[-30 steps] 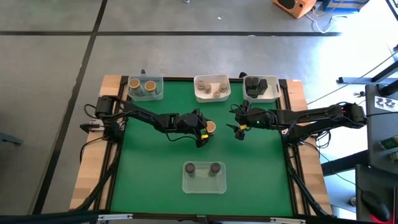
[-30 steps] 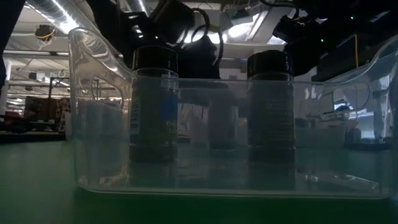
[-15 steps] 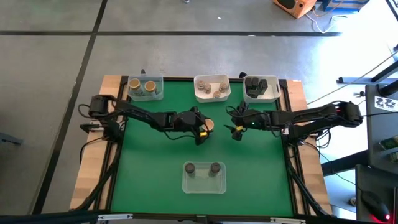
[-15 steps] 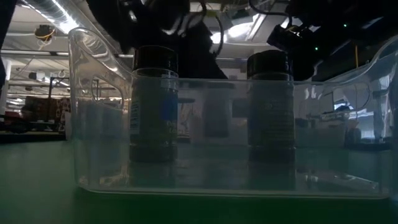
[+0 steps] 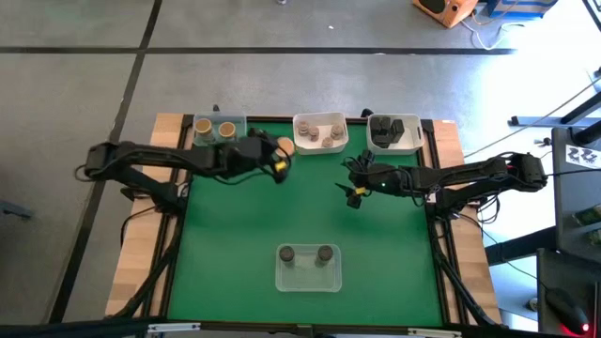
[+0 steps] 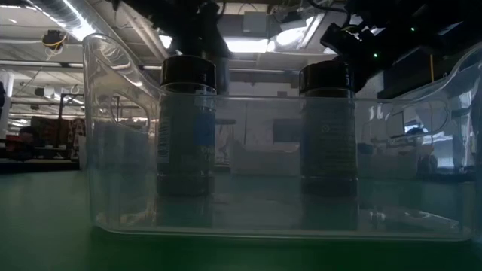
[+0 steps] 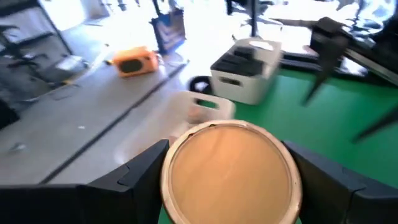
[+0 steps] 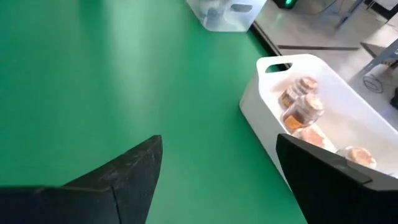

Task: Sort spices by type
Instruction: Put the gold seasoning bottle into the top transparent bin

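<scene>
The left pincer (image 5: 280,157) grips a tan-topped jar (image 7: 228,169), held above the surface (image 5: 244,235) near the back, between the clear tray (image 5: 221,132) and the white tray (image 5: 320,132). The right pincer (image 5: 353,192) hangs released, empty, over mid-surface.

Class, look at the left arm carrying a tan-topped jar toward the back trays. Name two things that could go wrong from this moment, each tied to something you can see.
1. The left hand holds the tan-topped jar by its sides near two neighbouring trays, the clear tray with tan tops and the white tray; it might be dropped in the wrong one.
2. The clear tray already holds two jars, so the incoming jar may knock them.
</scene>
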